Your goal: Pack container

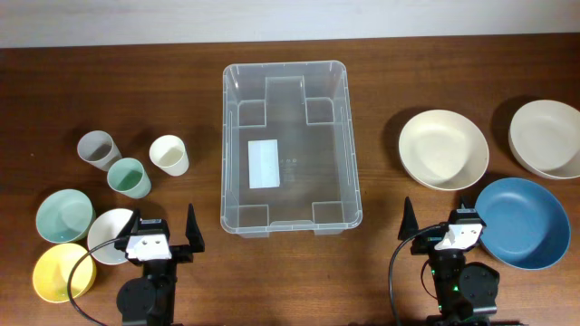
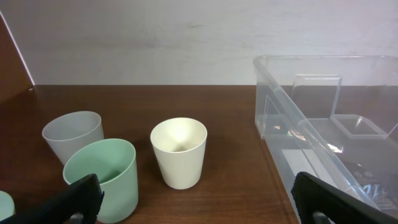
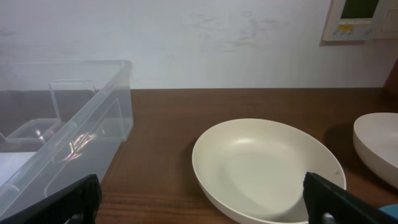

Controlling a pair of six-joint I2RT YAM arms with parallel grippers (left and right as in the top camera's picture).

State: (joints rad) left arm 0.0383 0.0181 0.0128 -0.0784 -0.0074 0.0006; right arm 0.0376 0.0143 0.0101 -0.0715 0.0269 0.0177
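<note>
The large clear container (image 1: 348,136) stands empty at the table's middle, a white label on its base. It also shows in the left wrist view (image 2: 323,134) and in the right wrist view (image 3: 68,143). My left gripper (image 1: 161,237) is open and empty near the front edge, left of the container; in its wrist view (image 2: 199,202) its fingers frame a cream cup (image 2: 179,151) and a green cup (image 2: 102,177). My right gripper (image 1: 441,237) is open and empty, right of the container; its wrist view (image 3: 205,202) faces a cream plate (image 3: 267,168).
Left side: grey cup (image 1: 96,148), green cup (image 1: 129,177), cream cup (image 1: 169,155), teal bowl (image 1: 63,215), white bowl (image 1: 109,235), yellow bowl (image 1: 62,272). Right side: cream plate (image 1: 443,148), cream bowl (image 1: 546,138), blue plate (image 1: 523,223).
</note>
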